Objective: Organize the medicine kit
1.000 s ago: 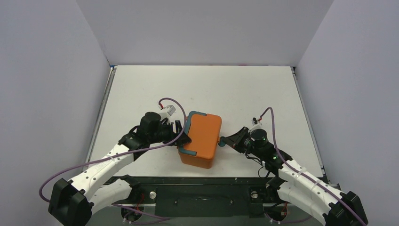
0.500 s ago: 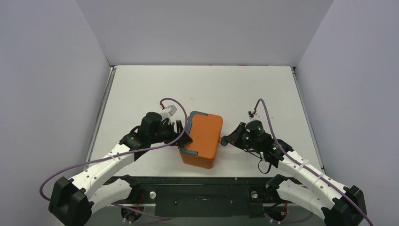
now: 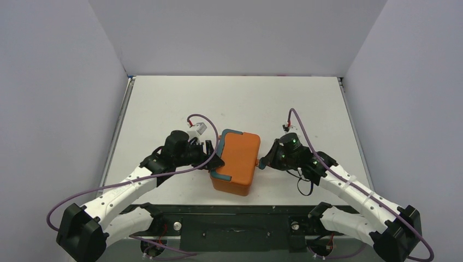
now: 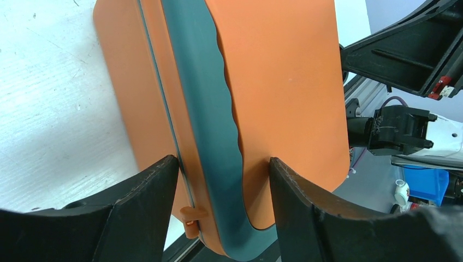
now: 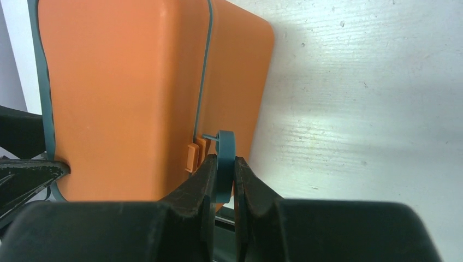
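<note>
The orange medicine kit (image 3: 237, 158) lies lid-closed near the table's front edge, between both arms. My left gripper (image 3: 213, 155) straddles its left edge. In the left wrist view the two fingers (image 4: 147, 202) press the kit (image 4: 284, 82) on either side of the teal handle (image 4: 207, 109). My right gripper (image 3: 265, 162) is at the kit's right side. In the right wrist view it (image 5: 221, 164) is shut on the round teal latch (image 5: 225, 147) that sticks out from the kit's side (image 5: 120, 98).
The white table (image 3: 235, 103) stretches behind the kit, with grey walls on three sides. The black base rail (image 3: 229, 218) runs just in front of the kit. Purple cables (image 3: 199, 117) loop above both wrists.
My right wrist has swung inward and toward the far side while its fingertips stayed at the latch. The kit has shifted slightly right. The left arm has hardly moved.
</note>
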Controlling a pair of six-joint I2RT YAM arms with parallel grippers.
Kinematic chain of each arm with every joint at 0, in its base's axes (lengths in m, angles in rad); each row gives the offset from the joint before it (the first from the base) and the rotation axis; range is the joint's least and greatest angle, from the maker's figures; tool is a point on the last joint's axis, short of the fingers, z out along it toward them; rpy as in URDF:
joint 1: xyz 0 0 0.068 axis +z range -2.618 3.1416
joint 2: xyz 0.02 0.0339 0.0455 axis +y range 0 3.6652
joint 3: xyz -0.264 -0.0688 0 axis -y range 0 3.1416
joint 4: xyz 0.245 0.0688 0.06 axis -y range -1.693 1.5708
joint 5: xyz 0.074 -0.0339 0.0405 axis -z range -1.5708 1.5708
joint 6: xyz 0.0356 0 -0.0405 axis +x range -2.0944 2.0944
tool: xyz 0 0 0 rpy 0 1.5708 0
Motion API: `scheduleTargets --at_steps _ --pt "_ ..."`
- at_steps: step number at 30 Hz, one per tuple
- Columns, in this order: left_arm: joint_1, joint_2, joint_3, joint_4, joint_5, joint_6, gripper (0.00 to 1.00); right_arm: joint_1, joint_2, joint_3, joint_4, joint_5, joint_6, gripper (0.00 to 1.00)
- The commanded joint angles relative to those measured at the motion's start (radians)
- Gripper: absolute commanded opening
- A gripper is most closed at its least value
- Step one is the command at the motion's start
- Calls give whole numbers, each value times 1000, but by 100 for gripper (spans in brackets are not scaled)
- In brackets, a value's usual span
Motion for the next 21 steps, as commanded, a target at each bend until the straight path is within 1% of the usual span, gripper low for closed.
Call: scheduleTargets --at_steps 1,6,21 --pt "-15 32 -40 -47 -14 44 57 22 1 87 40 2 -26 0" --pt "-20 42 -42 -34 -7 42 57 49 23 108 39 17 -14 0" --pt "-26 41 -66 -8 5 38 56 118 42 144 55 42 22 6"
